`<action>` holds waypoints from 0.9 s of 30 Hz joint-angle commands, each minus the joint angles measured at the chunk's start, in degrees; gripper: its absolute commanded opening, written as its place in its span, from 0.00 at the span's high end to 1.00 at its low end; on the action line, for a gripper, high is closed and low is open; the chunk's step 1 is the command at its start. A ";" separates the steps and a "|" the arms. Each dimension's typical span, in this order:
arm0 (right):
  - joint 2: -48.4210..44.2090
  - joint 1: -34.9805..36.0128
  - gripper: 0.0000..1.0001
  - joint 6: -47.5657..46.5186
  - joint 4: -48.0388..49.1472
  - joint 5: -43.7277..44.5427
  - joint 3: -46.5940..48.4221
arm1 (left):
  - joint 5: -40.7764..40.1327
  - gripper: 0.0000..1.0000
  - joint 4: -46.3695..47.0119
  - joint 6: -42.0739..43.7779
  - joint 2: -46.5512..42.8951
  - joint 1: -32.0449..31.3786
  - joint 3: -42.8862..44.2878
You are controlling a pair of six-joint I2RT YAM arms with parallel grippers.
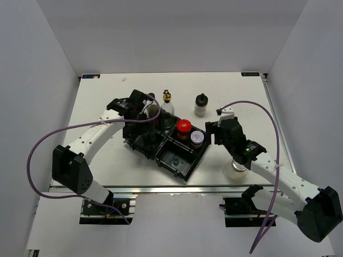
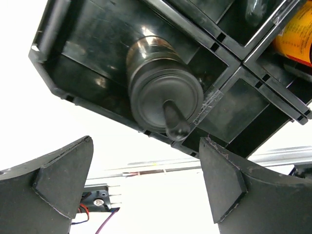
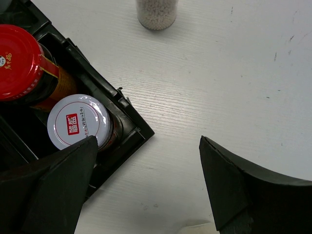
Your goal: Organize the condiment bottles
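Left gripper (image 2: 145, 151): wide open, empty, over black-capped bottle (image 2: 163, 95) standing in tray (image 2: 63, 53) left compartment
Right gripper (image 3: 146, 146): wide open, empty, beside tray's right corner
Right compartment: red-lidded jar (image 3: 17, 58), silver-lidded jar (image 3: 78, 122) side by side
Table (image 3: 234, 73): white shaker (image 1: 200, 105) beyond tray; wide clear jar (image 1: 237, 170) under right arm
Open room: right of tray

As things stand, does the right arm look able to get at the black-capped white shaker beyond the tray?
Probably yes. The right gripper hangs open over the table beside the tray corner, and the white shaker stands alone ahead of it, with nothing between them.
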 commanded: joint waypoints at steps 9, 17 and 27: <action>6.62 -2.60 0.11 3.09 3.69 4.37 8.29 | -17.50 0.02 -1.85 -7.91 -10.88 -0.03 -1.14; 24.55 -8.58 0.11 2.22 5.36 -1.86 25.06 | -41.16 0.02 2.79 -23.21 -21.07 1.02 -6.13; 46.42 -11.92 0.11 0.02 4.58 -5.65 42.65 | -35.38 0.02 17.64 -19.09 -23.19 8.23 -13.96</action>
